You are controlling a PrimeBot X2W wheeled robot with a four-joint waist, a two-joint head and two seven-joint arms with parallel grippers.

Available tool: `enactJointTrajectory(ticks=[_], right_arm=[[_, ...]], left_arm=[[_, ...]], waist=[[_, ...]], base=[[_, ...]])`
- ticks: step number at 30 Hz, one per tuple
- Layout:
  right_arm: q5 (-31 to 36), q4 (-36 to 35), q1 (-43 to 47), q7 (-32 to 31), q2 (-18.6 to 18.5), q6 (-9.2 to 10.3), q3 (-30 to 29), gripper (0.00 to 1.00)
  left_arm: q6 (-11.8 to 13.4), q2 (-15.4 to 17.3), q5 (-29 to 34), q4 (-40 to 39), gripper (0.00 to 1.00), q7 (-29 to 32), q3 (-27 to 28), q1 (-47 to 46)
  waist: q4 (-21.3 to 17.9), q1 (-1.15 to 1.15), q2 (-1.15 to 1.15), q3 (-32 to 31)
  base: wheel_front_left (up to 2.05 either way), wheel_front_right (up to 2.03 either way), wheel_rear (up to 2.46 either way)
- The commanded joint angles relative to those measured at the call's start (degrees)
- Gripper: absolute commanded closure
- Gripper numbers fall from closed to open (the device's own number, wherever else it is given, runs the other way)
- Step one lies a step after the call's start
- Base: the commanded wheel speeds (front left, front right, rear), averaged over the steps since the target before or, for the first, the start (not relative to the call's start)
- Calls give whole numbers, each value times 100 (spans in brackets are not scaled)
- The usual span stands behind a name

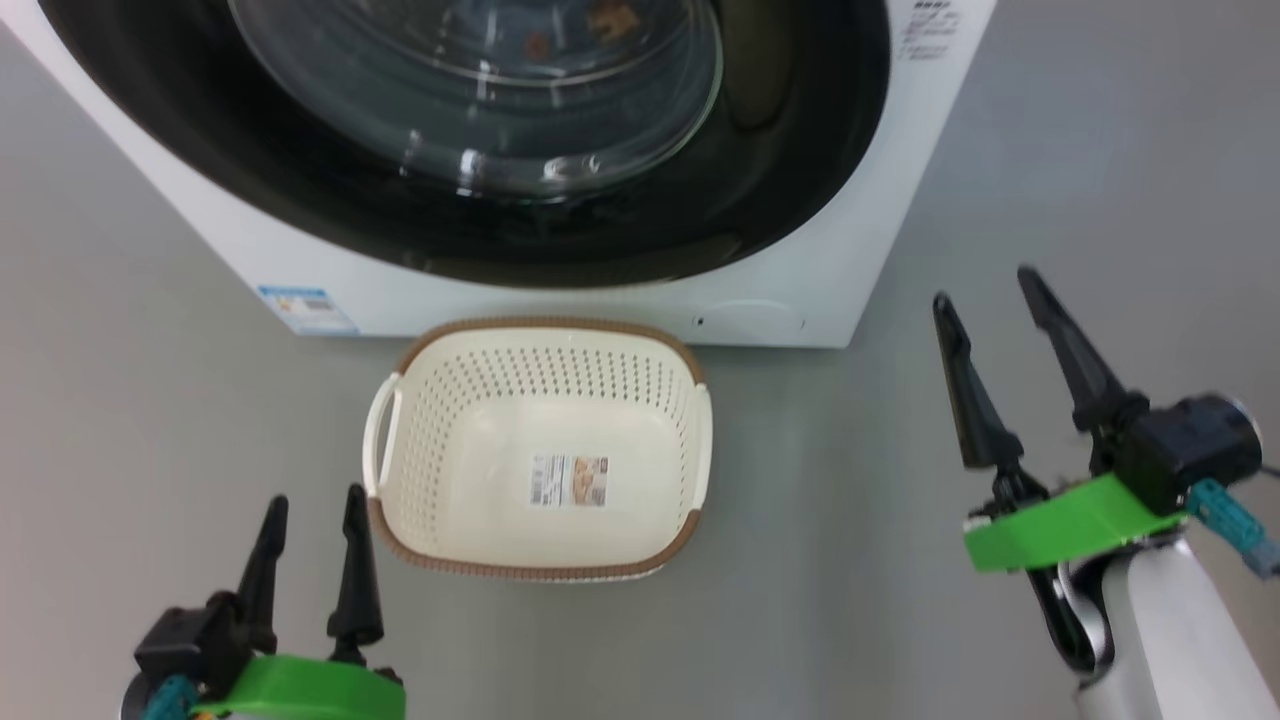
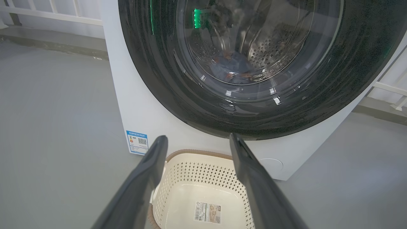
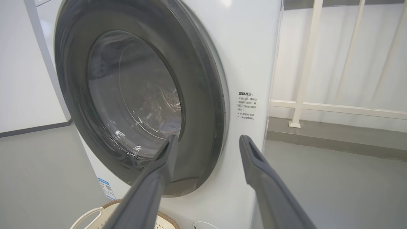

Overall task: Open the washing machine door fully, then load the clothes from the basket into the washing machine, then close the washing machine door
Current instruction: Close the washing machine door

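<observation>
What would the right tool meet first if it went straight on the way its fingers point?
Probably the washing machine door: the right tool aims at the outer edge of its black ring, close to the white front of the washing machine. The way between looks free, though depth is unclear.

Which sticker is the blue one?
The label low on the washing machine; the sticker inside the basket is white and orange.

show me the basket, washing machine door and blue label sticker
basket point(image 1: 548, 324), head view, far brown rim
washing machine door point(image 2: 248, 122), left wrist view, lower black ring
blue label sticker point(image 2: 137, 142), left wrist view, its middle
</observation>
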State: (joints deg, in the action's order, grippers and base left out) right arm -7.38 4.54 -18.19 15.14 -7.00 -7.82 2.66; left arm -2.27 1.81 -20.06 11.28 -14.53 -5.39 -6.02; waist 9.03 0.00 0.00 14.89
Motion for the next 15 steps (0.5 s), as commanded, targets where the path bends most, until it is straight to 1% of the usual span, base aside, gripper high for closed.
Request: enactJointTrajectory(ticks=[1,7,15], right_arm=[[-46,-112,255,-14,88,33,39,0],[-52,-68,739,-14,146,33,-250,0],[-8,-58,1314,-14,203,33,-556,0]], left_arm=[[2,107,96,-10,0,-47,221,95],[-15,107,-50,250,0,-47,242,260],[-133,107,11,379,0,-47,305,481]], waist=[[-292,0,0,-520],[-392,0,0,-833],[-505,0,0,-1221]], base=[[0,0,0],[0,0,0],[0,0,0]])
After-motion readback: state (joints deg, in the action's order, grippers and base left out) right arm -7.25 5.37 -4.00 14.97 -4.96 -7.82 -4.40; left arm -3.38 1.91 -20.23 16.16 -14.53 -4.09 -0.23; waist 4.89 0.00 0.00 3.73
